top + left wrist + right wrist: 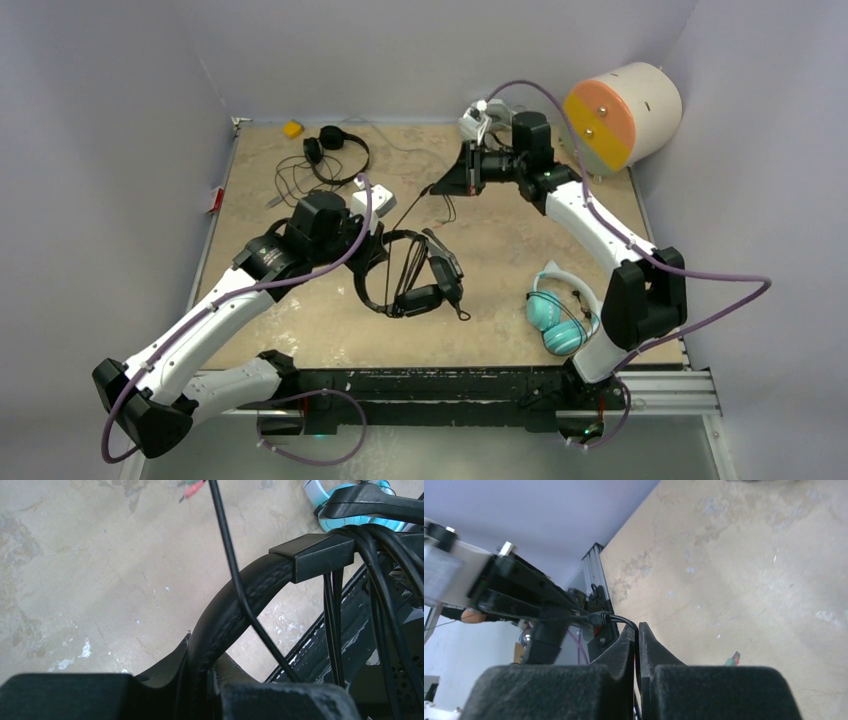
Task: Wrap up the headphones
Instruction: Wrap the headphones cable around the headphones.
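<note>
A black pair of headphones [405, 275] is held up above mid-table with its thin cord looped several times across the band [350, 540]. My left gripper [372, 240] is shut on its padded headband [235, 605], which passes between the fingers in the left wrist view [207, 680]. My right gripper [445, 180] hovers at the back of the table, shut on that pair's black cord [624, 620], which runs taut from it to the headphones. A second black pair [335, 155] lies at the back left with loose cord. The teal pair [558, 310] with a white band rests by the right arm's base.
A small yellow object [292, 128] sits at the table's back left corner. A cream cylinder with an orange and yellow face [620, 115] is at the table's back right corner. Red and green cord plugs hang in the air from my right gripper.
</note>
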You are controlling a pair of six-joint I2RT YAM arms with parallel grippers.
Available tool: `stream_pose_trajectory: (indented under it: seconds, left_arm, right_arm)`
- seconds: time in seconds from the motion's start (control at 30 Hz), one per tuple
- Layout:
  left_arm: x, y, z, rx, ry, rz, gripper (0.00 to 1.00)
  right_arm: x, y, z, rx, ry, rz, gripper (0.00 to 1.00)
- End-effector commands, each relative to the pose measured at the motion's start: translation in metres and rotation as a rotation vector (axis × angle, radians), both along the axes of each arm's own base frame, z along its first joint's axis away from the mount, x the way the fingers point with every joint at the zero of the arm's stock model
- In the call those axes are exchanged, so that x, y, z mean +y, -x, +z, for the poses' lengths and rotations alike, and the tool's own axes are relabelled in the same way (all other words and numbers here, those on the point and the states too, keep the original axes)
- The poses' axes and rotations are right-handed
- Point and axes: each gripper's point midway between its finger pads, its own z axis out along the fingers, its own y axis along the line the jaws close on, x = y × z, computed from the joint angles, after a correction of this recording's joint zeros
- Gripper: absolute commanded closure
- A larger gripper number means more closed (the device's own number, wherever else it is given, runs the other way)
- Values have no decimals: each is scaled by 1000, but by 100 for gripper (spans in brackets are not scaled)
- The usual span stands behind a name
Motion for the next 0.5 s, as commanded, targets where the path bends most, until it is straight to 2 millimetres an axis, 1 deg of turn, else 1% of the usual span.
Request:
stream_pose_trajectory:
  seconds: [0.0,0.13,0.23,0.3,0.47]
  left_arm:
    - [-8,8,9,-14,46,-52,100]
    - [-9,7,3,-5,45,-50,100]
    - [-8,6,0,-2,33,-43,100]
    - [-8,6,1,-5,34,-43,100]
    - [-7,6,10,-35,58,-46,100]
  right_arm:
    - [-25,-41,49,-143,14,-129,100]
    - [-26,-44,75,-196,1,-122,100]
    - [-27,-41,85,-227,-5,-123,100]
    - [-29,-41,81,-218,3,-133,100]
    - [-33,-42,57,-161,6,-141,100]
